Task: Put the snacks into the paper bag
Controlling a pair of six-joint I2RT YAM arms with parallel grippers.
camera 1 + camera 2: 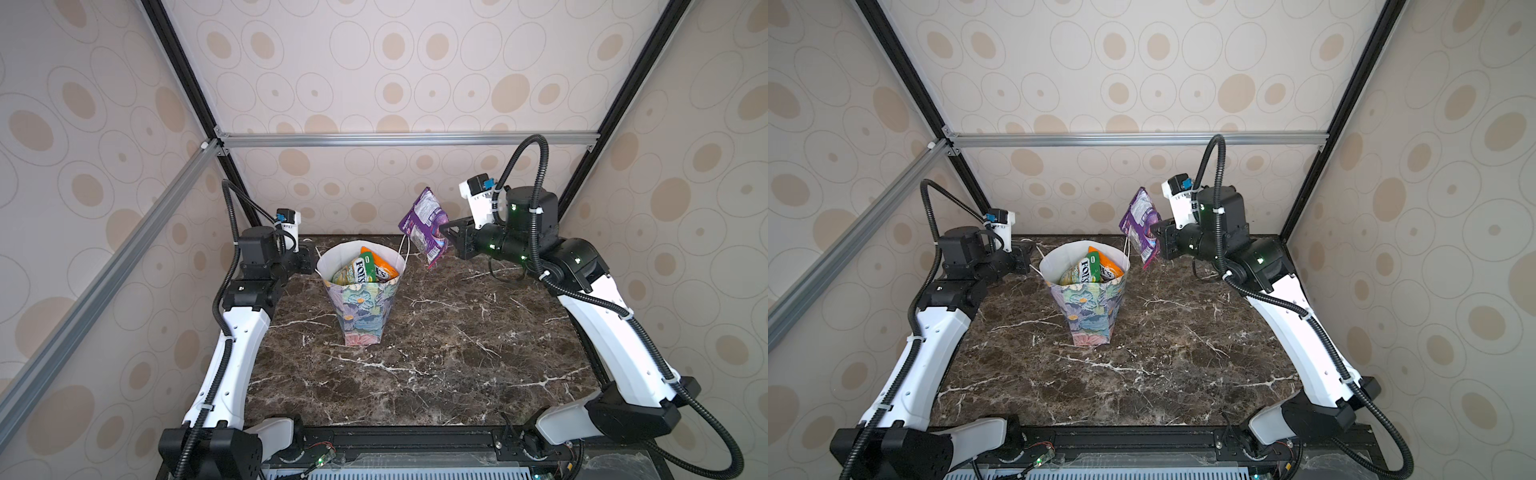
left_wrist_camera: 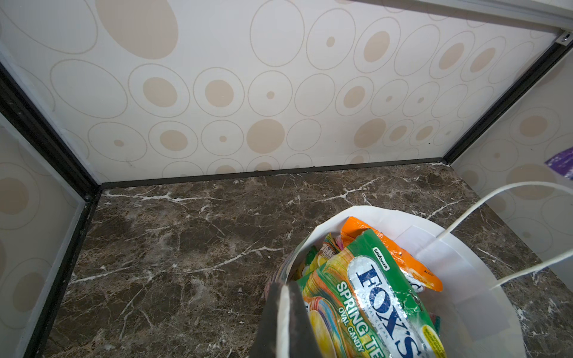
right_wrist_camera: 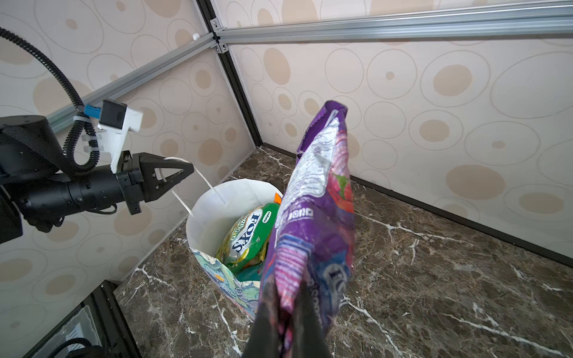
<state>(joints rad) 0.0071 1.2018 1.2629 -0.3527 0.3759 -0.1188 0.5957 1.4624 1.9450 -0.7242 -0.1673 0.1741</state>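
The paper bag (image 1: 361,316) (image 1: 1090,311) stands upright at the back of the marble table, floral outside, white inside (image 2: 465,269) (image 3: 210,217). Inside it lie several snacks, with a green FOX'S packet (image 1: 353,270) (image 2: 372,294) (image 3: 248,238) and an orange one (image 1: 380,266) (image 2: 397,257) on top. My left gripper (image 1: 312,259) (image 1: 1030,257) (image 2: 286,285) (image 3: 190,169) is shut on the bag's near white handle, at its left rim. My right gripper (image 1: 444,229) (image 1: 1153,228) (image 3: 288,291) is shut on a purple snack packet (image 1: 426,226) (image 1: 1142,226) (image 3: 316,217), which hangs in the air just right of the bag's mouth.
The brown marble table (image 1: 457,353) is walled by patterned panels at the back and both sides. An aluminium bar (image 1: 395,139) crosses above the back edge. The bag's far handle (image 1: 405,245) (image 2: 496,198) sticks up toward the purple packet.
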